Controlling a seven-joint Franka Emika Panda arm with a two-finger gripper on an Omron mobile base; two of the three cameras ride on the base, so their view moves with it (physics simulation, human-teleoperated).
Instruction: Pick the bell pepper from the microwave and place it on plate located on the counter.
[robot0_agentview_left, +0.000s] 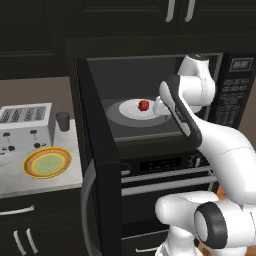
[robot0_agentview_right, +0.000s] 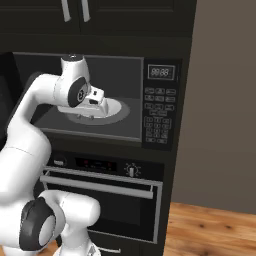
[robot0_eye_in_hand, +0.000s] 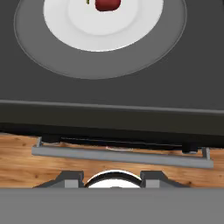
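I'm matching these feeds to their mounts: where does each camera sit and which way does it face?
Left base view: behind-left of the arm, facing the open microwave, plate and counter; arm at right.
Right base view: behind-right, facing the microwave's panel; arm at left.
Hand view: on the hand, looking down at the bell pepper; gripper tips at bottom.
Left and hand share the pepper.

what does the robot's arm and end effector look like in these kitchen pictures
The arm is glossy white, built of rounded, tube-like segments with dark grey to black bands and round caps at the joints. No loose cables can be made out. The end effector has two small, dark grey, blocky finger tips set apart, with an open gap between them.
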